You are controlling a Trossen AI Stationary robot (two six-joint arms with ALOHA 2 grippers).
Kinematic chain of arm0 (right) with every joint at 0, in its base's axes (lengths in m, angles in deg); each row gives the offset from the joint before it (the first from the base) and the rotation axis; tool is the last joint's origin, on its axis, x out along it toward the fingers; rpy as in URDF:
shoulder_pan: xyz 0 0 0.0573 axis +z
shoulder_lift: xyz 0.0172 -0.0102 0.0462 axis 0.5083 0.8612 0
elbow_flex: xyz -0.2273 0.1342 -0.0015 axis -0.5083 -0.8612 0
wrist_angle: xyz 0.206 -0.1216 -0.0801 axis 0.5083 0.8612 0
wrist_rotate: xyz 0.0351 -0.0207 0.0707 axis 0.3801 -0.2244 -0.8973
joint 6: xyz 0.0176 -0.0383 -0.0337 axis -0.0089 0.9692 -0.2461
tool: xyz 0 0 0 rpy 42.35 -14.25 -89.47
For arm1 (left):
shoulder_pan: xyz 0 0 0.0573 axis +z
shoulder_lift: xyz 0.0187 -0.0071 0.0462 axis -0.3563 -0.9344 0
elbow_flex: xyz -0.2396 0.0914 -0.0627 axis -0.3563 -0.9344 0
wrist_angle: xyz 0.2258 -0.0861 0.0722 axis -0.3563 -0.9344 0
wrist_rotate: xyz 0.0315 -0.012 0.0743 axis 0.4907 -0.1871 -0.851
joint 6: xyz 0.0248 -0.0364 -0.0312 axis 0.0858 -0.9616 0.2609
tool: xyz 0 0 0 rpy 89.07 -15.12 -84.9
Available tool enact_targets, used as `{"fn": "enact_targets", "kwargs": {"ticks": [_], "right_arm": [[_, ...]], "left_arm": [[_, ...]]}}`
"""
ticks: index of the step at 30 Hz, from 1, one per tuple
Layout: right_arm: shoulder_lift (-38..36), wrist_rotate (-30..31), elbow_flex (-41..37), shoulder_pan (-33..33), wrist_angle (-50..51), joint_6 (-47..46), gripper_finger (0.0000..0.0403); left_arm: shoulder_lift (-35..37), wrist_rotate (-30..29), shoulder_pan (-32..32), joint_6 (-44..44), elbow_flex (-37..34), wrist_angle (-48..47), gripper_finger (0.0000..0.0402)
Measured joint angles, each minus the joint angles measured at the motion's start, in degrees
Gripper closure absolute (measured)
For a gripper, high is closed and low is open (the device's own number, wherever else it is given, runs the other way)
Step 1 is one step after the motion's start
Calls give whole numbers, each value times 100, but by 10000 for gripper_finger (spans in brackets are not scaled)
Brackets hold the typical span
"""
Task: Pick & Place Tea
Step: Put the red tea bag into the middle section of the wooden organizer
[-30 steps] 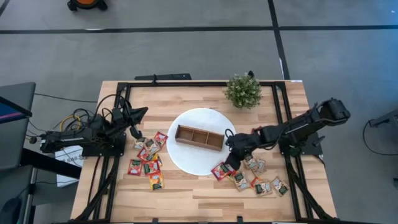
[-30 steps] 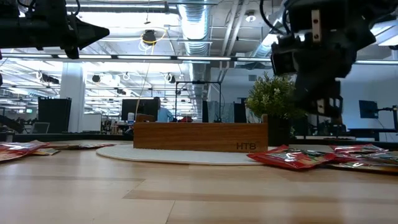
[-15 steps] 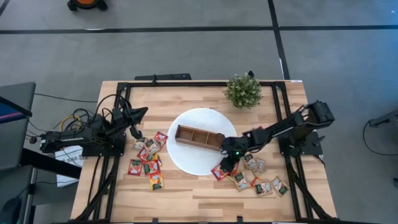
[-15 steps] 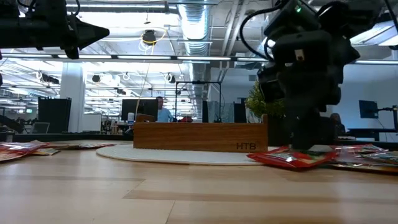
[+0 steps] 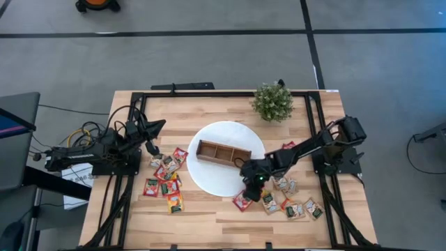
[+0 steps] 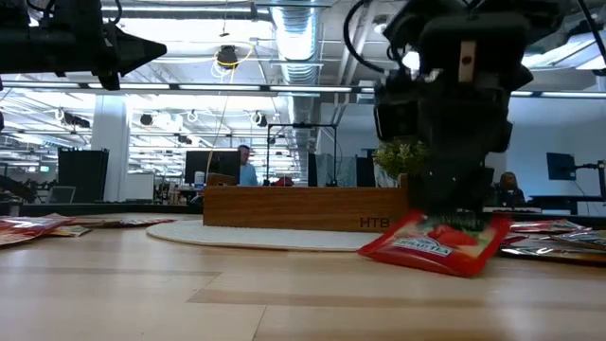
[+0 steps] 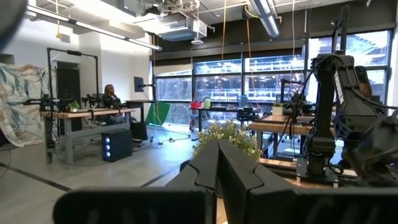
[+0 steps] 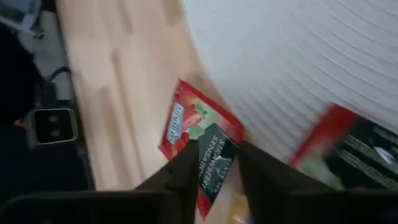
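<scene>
Right wrist view shows the right gripper (image 8: pixel 216 163) with narrow jaws pinching a red tea sachet (image 8: pixel 198 146); left gripper (image 7: pixel 217 163) closed, idle.

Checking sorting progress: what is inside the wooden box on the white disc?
From above, the wooden box shows three compartments, all apparently bare wood with no tea sachets. In the low view its front wall hides the inside.
</scene>
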Motion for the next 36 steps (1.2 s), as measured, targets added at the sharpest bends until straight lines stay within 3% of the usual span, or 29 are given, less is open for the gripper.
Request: {"fn": "enact_targets", "kwargs": {"ticks": [6, 14, 20, 27, 31, 36], "right_arm": [[-2, -2, 4, 66, -513, 88, 396], [-2, 17, 4, 81, -802, 91, 400], [-2, 259, 104, 79, -710, 389, 402], [-9, 544, 878, 79, 235, 971, 403], [-11, 884, 1269, 53, 1083, 1323, 403], [-11, 1123, 1298, 51, 1152, 1482, 403]], "left_arm": [[-1, -4, 0, 0, 0, 1, 401], [-1, 42, 0, 162, 0, 75, 401], [-274, 1054, -96, 403, 341, 192, 401], [-1706, 122, -504, 677, 759, 161, 401], [-2889, 132, -867, 855, 1321, 180, 401], [-4479, 105, -1434, 1038, 2195, -24, 401]]}}
